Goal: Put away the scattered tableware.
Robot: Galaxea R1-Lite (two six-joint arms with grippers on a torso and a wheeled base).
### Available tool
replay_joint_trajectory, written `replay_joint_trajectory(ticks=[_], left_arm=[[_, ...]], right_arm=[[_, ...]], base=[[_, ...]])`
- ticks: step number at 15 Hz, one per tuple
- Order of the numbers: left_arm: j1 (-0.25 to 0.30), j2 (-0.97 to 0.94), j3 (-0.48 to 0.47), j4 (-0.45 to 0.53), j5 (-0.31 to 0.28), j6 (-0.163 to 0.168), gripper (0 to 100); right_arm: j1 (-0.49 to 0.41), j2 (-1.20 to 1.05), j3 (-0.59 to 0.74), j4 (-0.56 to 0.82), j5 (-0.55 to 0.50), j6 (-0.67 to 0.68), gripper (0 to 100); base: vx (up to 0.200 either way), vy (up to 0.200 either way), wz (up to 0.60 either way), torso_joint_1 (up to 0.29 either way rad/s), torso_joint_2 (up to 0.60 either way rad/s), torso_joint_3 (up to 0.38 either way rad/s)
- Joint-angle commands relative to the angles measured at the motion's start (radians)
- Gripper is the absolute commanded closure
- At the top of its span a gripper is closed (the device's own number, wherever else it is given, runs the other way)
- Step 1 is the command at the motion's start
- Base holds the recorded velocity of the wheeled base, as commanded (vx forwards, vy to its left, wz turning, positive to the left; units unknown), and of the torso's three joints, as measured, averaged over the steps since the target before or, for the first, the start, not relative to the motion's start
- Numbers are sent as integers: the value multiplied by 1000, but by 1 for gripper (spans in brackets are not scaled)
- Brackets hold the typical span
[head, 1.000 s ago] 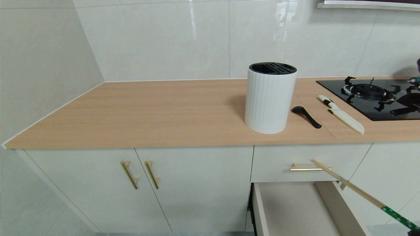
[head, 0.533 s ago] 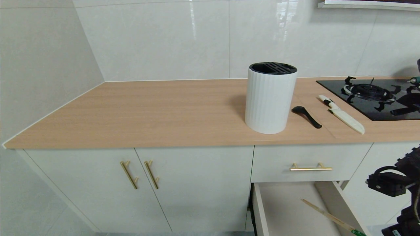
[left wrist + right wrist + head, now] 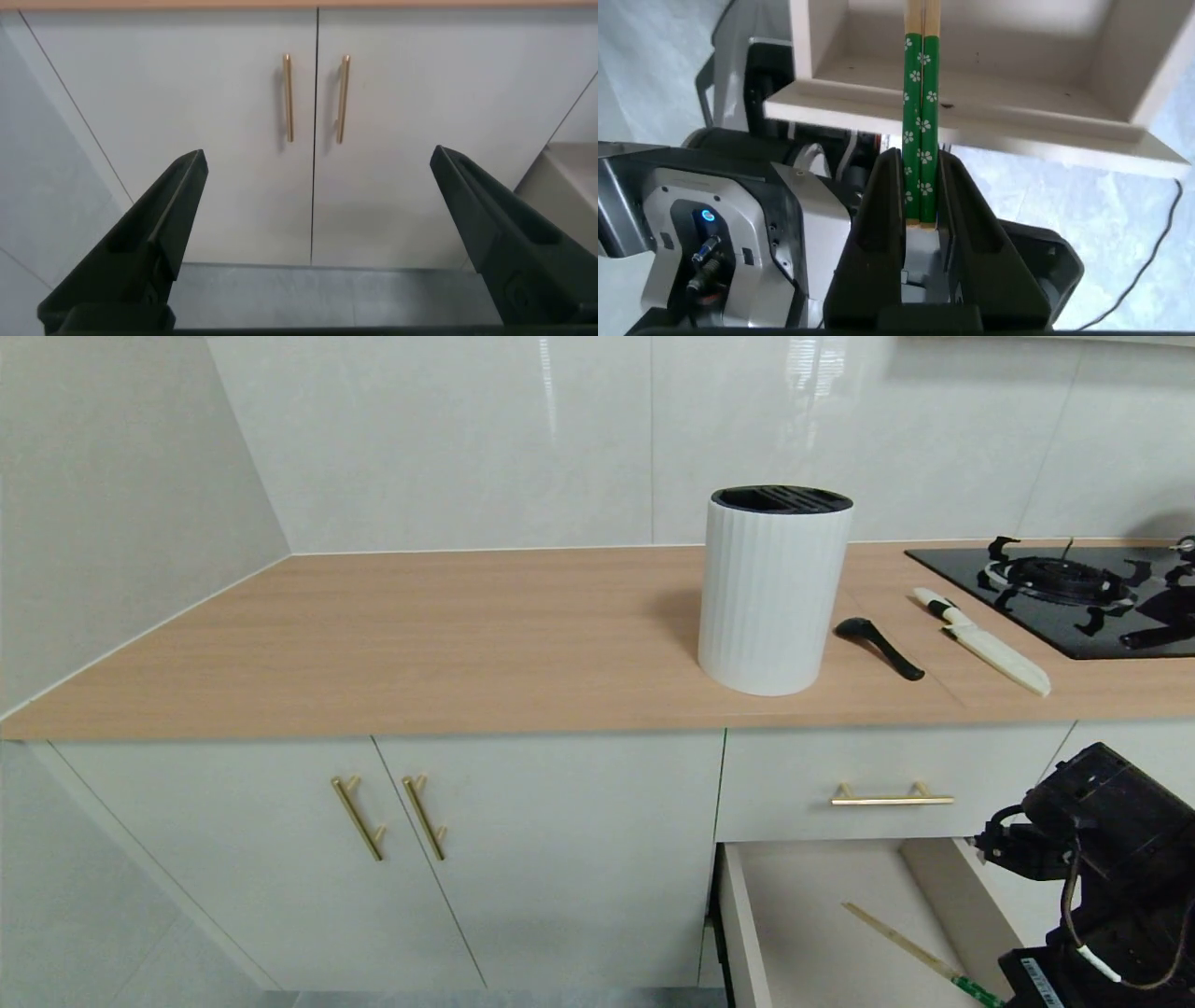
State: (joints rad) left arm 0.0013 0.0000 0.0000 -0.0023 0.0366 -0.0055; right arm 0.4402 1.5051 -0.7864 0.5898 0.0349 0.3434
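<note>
My right gripper [image 3: 915, 201] is shut on a pair of wooden chopsticks [image 3: 915, 112] by their green flowered ends. Their tips slant down into the open drawer [image 3: 742, 933], where the chopsticks [image 3: 901, 943] show pale against the drawer floor, below the right arm [image 3: 1097, 840]. On the wooden counter [image 3: 448, 644] lie a black spoon [image 3: 878, 646] and a cream-bladed knife [image 3: 982, 640], both right of a tall white ribbed holder [image 3: 773, 593] with a black slotted top. My left gripper [image 3: 318, 243] stands open, low, facing the cabinet doors.
A black gas stove [image 3: 1064, 593] sits at the counter's far right. Above the open drawer is a shut drawer with a gold handle [image 3: 892, 797]. Two cabinet doors with gold handles [image 3: 315, 98] stand left of it. Tiled walls close the back and left.
The chopsticks dropped from the upper drawer handle's height down into the open drawer, and the right arm came into the head view. The head camera itself shifted slightly.
</note>
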Motion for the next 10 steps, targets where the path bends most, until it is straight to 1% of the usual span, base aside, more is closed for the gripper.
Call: replay_joint_trajectory(ticks=[1, 4, 5, 6, 9, 10], left_arm=[[0, 2, 0, -1, 0, -1, 0], [0, 2, 0, -1, 0, -1, 0], [0, 2, 0, -1, 0, -1, 0], [0, 2, 0, -1, 0, -1, 0], [0, 2, 0, -1, 0, -1, 0], [0, 2, 0, -1, 0, -1, 0]], right_arm=[[2, 7, -1, -2, -1, 0, 100], [2, 14, -8, -30, -1, -1, 100], [2, 24, -8, -87, -4, -1, 100], [2, 27, -8, -116, -4, -1, 100], [2, 43, -10, -154, -6, -4, 100], [0, 61, -8, -174, -23, -3, 100]], base=[[0, 0, 0, -198, 466, 256], [0, 0, 0, -198, 468, 277], [0, 0, 0, -183, 466, 281], [0, 0, 0, -188, 452, 286], [0, 0, 0, -167, 453, 282], [0, 0, 0, -159, 447, 281]])
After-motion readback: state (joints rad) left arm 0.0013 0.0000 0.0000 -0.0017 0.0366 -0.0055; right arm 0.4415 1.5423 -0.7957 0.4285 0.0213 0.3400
